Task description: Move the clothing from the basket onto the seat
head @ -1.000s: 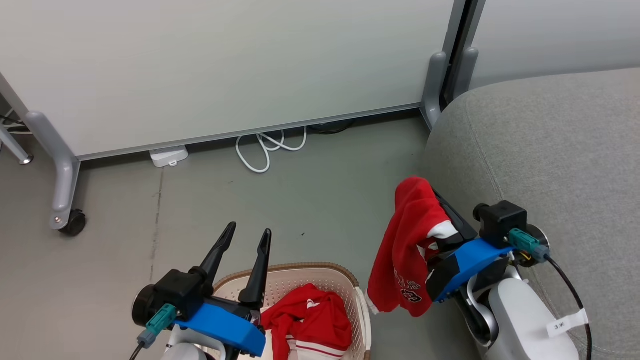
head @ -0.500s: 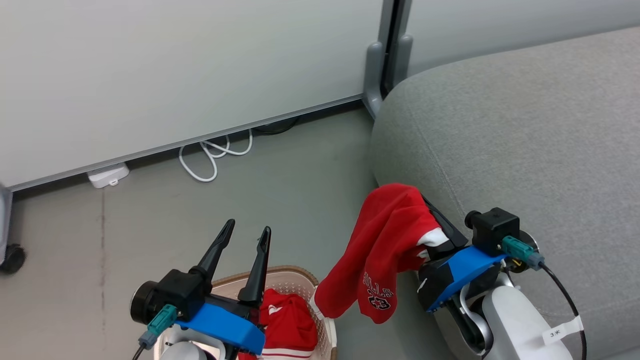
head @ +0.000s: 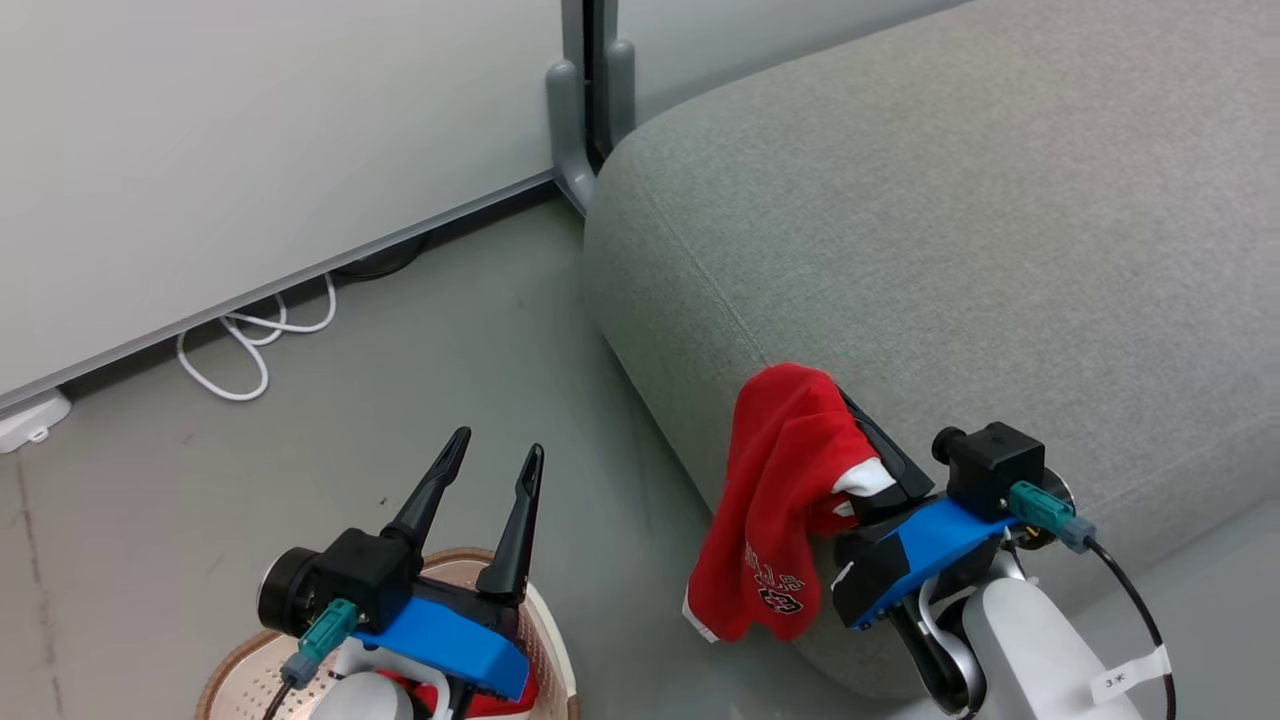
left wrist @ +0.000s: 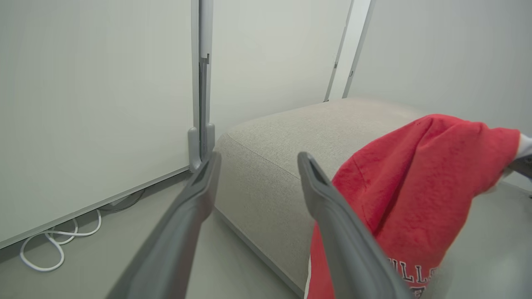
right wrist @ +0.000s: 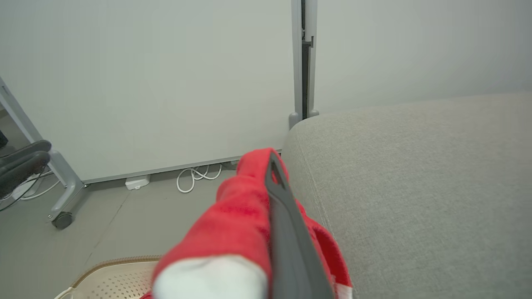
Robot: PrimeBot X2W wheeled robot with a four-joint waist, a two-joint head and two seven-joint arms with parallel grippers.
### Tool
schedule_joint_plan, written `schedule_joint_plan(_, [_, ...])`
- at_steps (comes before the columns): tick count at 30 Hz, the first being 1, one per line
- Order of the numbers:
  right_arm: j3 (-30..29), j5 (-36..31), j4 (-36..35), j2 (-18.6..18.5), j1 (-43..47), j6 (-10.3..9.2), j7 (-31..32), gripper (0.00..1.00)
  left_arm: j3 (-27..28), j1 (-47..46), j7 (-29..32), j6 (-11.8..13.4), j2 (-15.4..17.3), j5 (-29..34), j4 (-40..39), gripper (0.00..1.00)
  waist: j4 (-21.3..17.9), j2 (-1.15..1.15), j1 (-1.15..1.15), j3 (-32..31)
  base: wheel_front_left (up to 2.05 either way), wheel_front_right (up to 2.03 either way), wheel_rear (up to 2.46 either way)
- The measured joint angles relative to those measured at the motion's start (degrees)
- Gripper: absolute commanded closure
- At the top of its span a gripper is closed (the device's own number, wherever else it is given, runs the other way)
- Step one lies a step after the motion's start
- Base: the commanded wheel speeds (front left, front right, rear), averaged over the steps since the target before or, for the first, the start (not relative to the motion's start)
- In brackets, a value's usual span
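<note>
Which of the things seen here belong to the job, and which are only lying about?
For the job: red garment, held in the shut right tool; basket, with more red cloth inside; grey sofa; left tool, open and empty.

Only lying about: white cable on the floor; small white box by the wall; white panels; castor wheel.

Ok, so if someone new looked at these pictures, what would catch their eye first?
The bright red garment with dark lettering, hanging from the shut right gripper at the near edge of the grey sofa. Next comes the sofa itself, spreading across the head view's upper right. Then the open left gripper, poised above the laundry basket at lower left.
</note>
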Motion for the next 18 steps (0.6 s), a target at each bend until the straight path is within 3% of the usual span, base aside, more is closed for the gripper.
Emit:
schedule_joint_plan(9, [-0.66,0.47,0.00,-0.01,0.32,0.00,-1.01,1.00,-1.41,-1.08,-0.04,-0.05,0.93,-0.10,0.09,0.00,-4.43,0.00,0.00,2.05,0.00,0.00,0.00])
schedule_joint_plan(18, [-2.29,1.20,0.53,0.00,0.01,0.00,-1.80,1.00,-2.45,-1.97,-0.04,-0.05,1.49,-0.54,0.38,0.00,-4.10,0.00,0.00,2.89,0.00,0.00,0.00])
